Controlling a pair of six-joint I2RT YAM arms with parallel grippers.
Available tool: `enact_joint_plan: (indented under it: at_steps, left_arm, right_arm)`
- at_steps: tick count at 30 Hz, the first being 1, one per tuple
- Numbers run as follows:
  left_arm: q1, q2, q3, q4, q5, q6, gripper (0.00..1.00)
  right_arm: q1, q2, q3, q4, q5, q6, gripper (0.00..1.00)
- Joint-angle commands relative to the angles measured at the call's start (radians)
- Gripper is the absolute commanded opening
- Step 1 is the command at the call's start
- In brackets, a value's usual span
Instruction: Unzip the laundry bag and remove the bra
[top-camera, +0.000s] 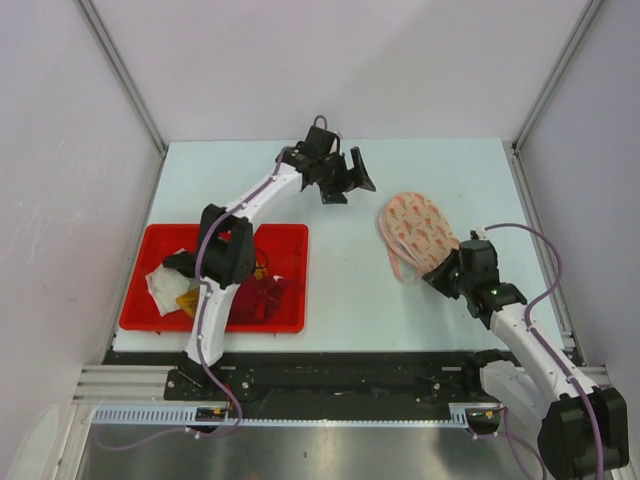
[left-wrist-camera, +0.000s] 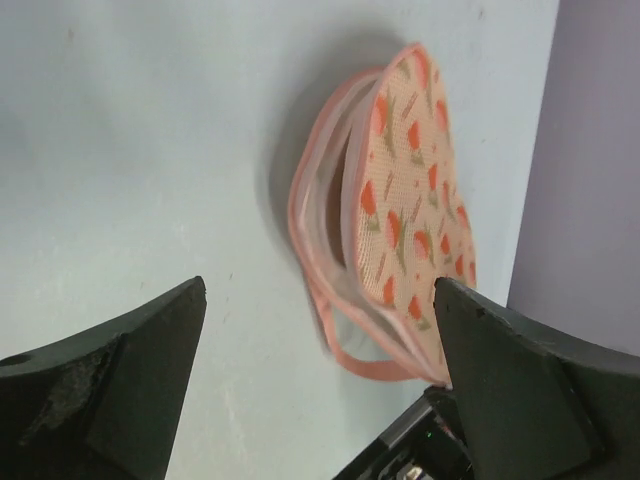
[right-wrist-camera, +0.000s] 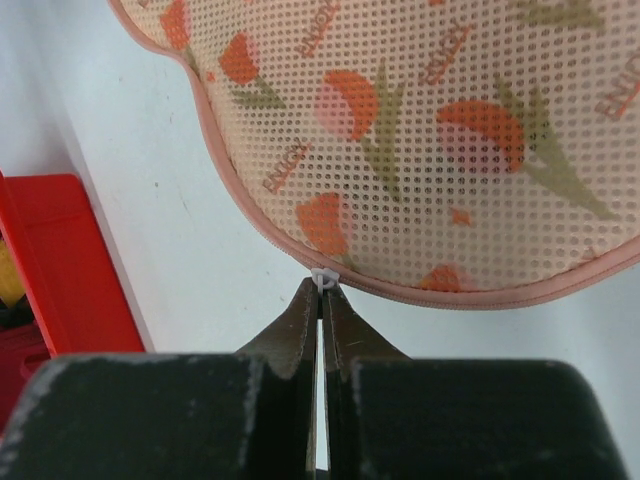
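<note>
The laundry bag (top-camera: 418, 235), pale pink-beige with orange print, lies on the table right of centre. In the left wrist view it (left-wrist-camera: 405, 210) gapes open along its rim, showing a dark inside. My right gripper (right-wrist-camera: 322, 285) is shut on the small white zip pull (right-wrist-camera: 325, 276) at the bag's pink rim (right-wrist-camera: 470, 297); in the top view it (top-camera: 440, 272) sits at the bag's near edge. My left gripper (top-camera: 352, 183) is open and empty, above the table left of the bag, its black fingers (left-wrist-camera: 130, 350) spread wide. The bra is hidden.
A red bin (top-camera: 215, 277) at the near left holds white, mustard-yellow and dark red garments. The left arm passes over the bin. The red bin's edge (right-wrist-camera: 60, 260) shows at the left of the right wrist view. Walls enclose the table.
</note>
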Motion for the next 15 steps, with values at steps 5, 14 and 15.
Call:
enact_joint_plan:
  at_steps: [5,14,15]
  left_arm:
    - [-0.104,-0.345,-0.415,0.142,0.038,-0.031,1.0]
    - [-0.295,-0.266,-0.572,0.451,0.133,-0.341,1.0]
    - [-0.296,-0.25,-0.543,0.446,0.13,-0.353,1.0]
  right_arm:
    - [0.044,0.011,-0.024,0.098,0.055,0.135,0.0]
    - [0.058,0.035,-0.024,0.121,0.044,0.141,0.0]
    - [0.059,0.029,-0.025,0.12,0.044,0.139,0.0]
